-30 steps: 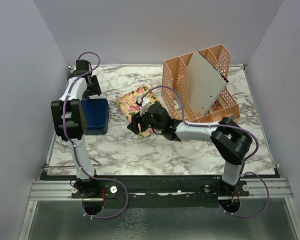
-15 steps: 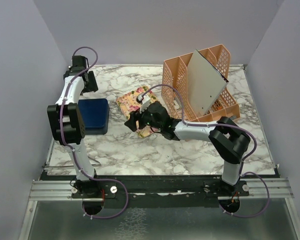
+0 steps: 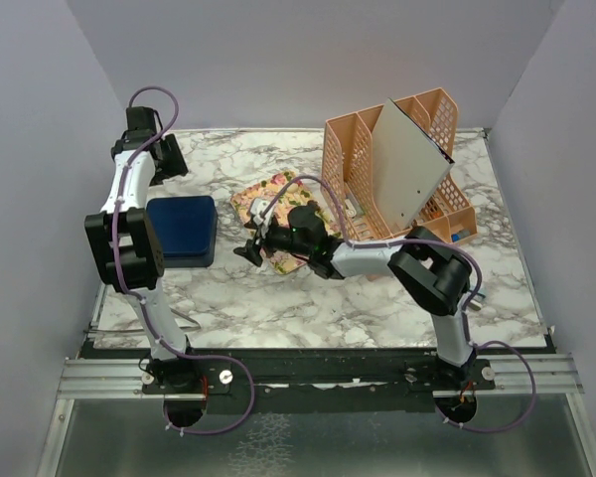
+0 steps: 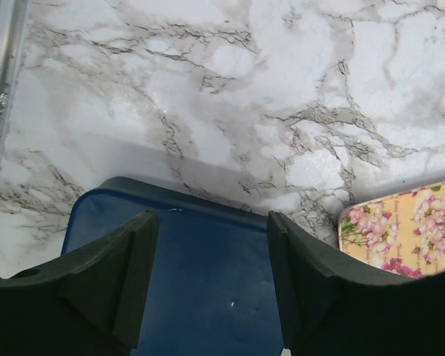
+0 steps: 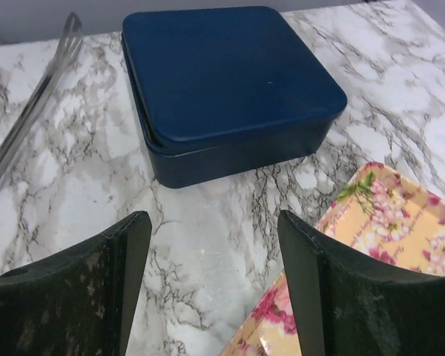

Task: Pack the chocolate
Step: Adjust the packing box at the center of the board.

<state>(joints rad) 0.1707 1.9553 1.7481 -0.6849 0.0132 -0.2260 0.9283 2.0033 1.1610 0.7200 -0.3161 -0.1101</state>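
Top view: left hand (image 3: 167, 159) at the tabletop's (image 3: 278, 298) far-left corner beyond the lidded blue box (image 3: 182, 231), right hand (image 3: 250, 248) low by the floral tray (image 3: 278, 194); no chocolate visible, prob. under that lid. Left wrist: hand wide, empty, box edge below. Right wrist: hand wide, empty; I've aimed it at the box beside the tongs (image 5: 30, 126), likely for lid removal.

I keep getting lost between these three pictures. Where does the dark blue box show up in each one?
Top external: the dark blue box sits left of centre.
Left wrist: bottom centre, cut off by the lower edge.
Right wrist: top centre, its whole lid showing.
Shared landmark: the floral tray, to the box's right in every view.
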